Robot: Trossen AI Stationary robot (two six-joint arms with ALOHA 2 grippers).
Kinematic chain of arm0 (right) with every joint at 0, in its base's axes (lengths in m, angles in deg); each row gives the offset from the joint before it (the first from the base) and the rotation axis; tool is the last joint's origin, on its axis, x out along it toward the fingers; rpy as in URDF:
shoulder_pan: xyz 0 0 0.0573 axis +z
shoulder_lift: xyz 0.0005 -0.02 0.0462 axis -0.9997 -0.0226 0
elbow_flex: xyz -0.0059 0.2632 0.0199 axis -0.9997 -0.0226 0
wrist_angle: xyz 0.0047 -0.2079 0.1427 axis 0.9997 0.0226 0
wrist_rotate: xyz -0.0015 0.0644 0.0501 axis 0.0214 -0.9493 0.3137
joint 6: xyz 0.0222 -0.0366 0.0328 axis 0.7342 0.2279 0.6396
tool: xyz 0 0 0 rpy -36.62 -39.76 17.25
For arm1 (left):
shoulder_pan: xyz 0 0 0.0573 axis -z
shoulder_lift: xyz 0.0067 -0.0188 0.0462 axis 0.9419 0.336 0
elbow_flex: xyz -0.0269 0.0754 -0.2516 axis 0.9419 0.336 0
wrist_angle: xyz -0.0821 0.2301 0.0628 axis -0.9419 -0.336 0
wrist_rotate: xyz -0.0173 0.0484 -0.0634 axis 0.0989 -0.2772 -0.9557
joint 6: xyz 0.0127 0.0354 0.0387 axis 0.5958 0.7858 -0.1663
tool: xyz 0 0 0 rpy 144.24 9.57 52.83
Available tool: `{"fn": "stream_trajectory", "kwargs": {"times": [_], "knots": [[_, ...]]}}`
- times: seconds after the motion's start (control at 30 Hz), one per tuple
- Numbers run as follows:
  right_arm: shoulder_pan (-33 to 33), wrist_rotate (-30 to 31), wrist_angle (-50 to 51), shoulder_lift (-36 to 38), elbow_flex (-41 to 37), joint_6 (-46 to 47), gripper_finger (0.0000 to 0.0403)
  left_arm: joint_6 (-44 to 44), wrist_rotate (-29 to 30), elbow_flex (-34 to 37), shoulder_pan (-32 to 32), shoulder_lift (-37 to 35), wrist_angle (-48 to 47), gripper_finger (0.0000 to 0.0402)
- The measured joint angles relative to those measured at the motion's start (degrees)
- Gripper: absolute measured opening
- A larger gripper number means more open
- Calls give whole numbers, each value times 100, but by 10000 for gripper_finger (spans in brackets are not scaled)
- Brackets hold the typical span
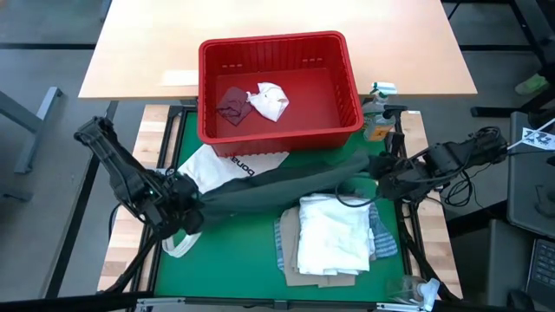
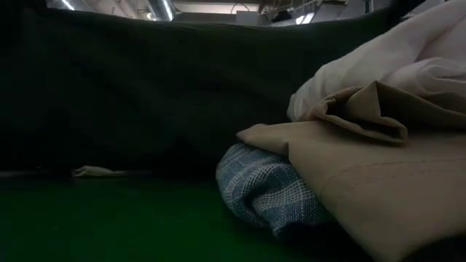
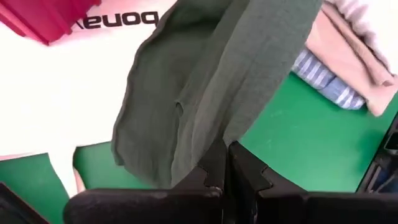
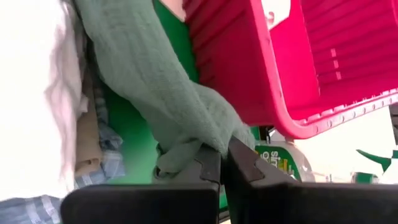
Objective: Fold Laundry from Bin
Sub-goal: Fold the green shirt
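The dark green-grey top point(image 1: 286, 184) is stretched out in a band across the middle of the table, between my left gripper point(image 1: 195, 206) and my right gripper point(image 1: 381, 170), both shut on it. In the low view the top point(image 2: 182, 87) hangs like a curtain, its lower edge close to the green mat. The red bin point(image 1: 279, 87) stands at the far side with a maroon piece point(image 1: 232, 106) and a white piece point(image 1: 269, 100) in it. A folded stack point(image 1: 334, 236) lies near the front: white shirt on top, tan and blue-striped cloth beneath. My left gripper pinches a bunched end of the top point(image 3: 208, 140) between its two fingers, slanting down from the table's left. The cloth runs away from the fingers in gathered folds toward the other arm. My right gripper pinches the top's other end point(image 4: 205, 134), bunched into several folds, between its two fingers, slanting down from the table's right. A small flap point(image 4: 177, 158) hangs loose beside the fingers; the rest stretches toward the left arm.
A white tote bag point(image 1: 227, 165) with black lettering lies on the mat under the top, in front of the bin; its strap point(image 1: 180, 245) trails toward the front left. A bottle point(image 1: 378, 113) stands right of the bin. Bare green mat point(image 1: 234, 260) shows at the front left.
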Motion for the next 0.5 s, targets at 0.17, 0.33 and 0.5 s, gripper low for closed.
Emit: {"fn": "stream_trajectory", "kwargs": {"times": [0.17, 0.33, 0.5], "knots": [[0, -381, -6, 2, 462, -11, 1, 188, -81, -368, 2, -52, -130, 0], [0, -1417, -14, 7, 807, 38, 1, 334, -641, -726, 96, -44, -12, 0], [33, -2964, -18, -2, 729, 99, 1, 316, -1413, -753, 266, 223, 157, 0]]}}
